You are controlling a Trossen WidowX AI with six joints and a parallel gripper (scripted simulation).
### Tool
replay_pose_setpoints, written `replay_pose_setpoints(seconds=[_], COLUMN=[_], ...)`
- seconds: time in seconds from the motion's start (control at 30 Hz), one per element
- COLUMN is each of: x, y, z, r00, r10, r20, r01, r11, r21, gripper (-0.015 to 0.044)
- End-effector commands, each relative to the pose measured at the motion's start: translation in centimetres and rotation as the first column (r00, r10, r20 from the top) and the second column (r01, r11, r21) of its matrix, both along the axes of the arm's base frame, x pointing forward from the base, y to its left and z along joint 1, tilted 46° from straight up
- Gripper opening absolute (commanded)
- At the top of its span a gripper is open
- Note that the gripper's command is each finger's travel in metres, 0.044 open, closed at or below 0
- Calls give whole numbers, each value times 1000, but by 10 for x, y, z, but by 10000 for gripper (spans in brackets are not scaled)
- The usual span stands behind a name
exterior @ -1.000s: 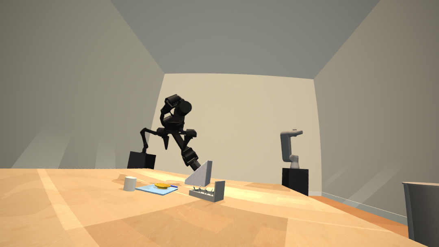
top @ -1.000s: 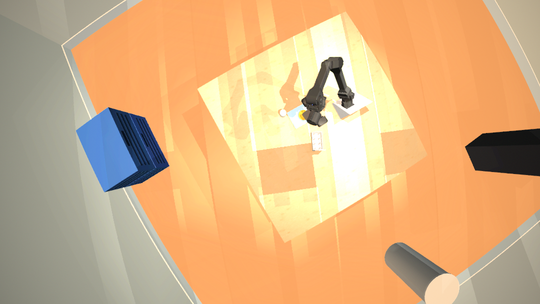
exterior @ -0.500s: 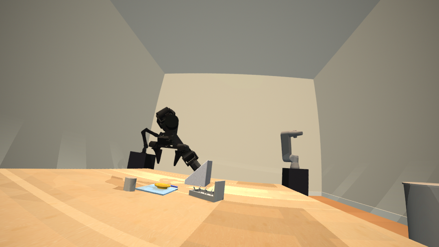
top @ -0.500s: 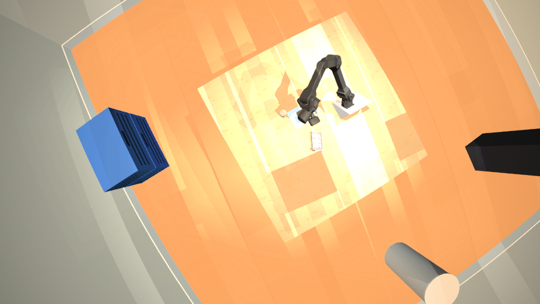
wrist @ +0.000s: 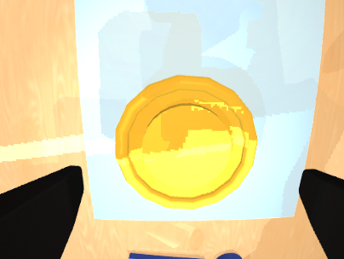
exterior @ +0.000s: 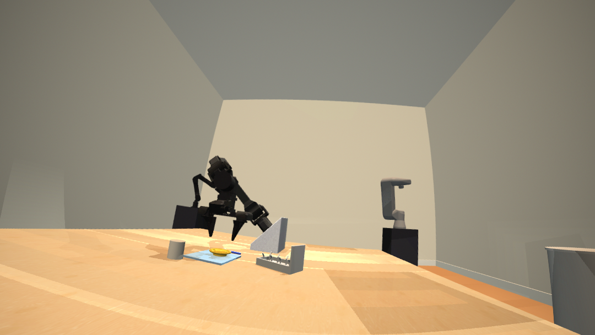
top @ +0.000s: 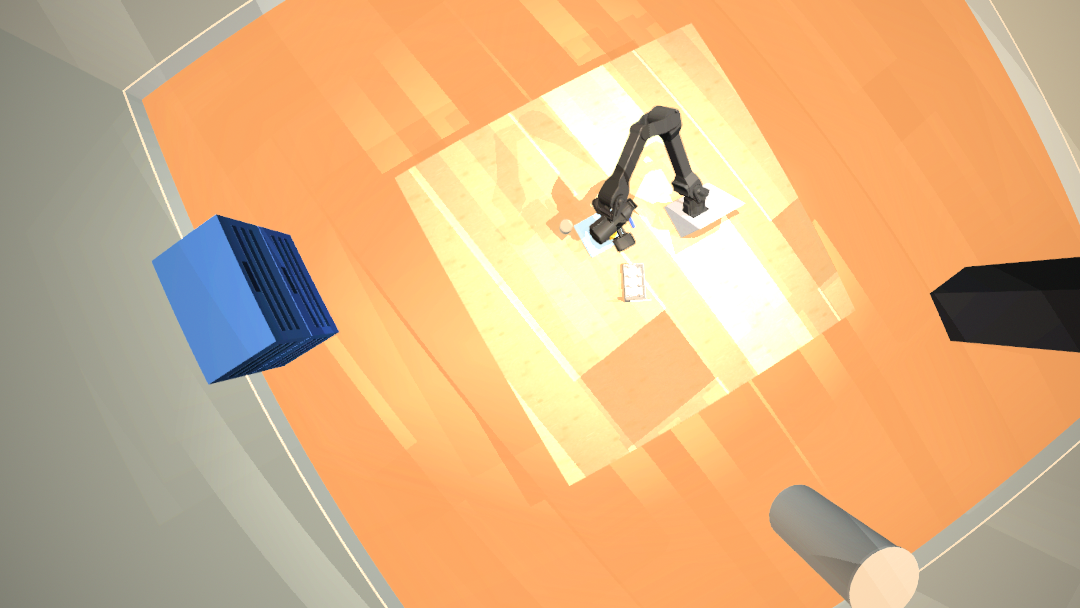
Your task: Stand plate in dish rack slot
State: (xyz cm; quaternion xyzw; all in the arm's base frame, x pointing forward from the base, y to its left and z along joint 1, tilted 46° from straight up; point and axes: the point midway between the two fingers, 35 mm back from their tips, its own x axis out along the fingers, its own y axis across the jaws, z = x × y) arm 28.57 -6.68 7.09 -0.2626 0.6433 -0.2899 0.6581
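A yellow round plate (exterior: 220,251) (wrist: 187,162) lies flat on a light blue board (top: 586,235) (exterior: 199,256) (wrist: 115,204). In the top view the arm mostly hides the plate. My gripper (exterior: 221,238) (wrist: 195,181) is open and empty, pointing down a little above the plate. In the wrist view the fingers stand wide apart, one on each side, beyond the plate's rim and not touching it. The grey dish rack (top: 633,287) (exterior: 297,260) stands on the table beside the board, with short rails in it and no plate.
A grey-white cylinder (top: 566,225) (exterior: 176,249) stands beside the board. A small blue bar (top: 631,222) (exterior: 236,252) (wrist: 166,256) lies at the board's other side. A grey wedge-shaped block (exterior: 275,239) stands behind the rack, near the arm's base.
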Motion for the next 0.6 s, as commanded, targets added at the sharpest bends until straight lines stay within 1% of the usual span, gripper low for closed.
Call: replay_pose_setpoints(seconds=[0.0, 0.57], x=[-1, -2], y=[-6, -25], z=[-6, -25], r00=[1000, 1000], r10=[0, 0], r20=[-4, -4], r01=[0, 0], r11=[1000, 1000], r21=[-3, -4], gripper=[400, 400])
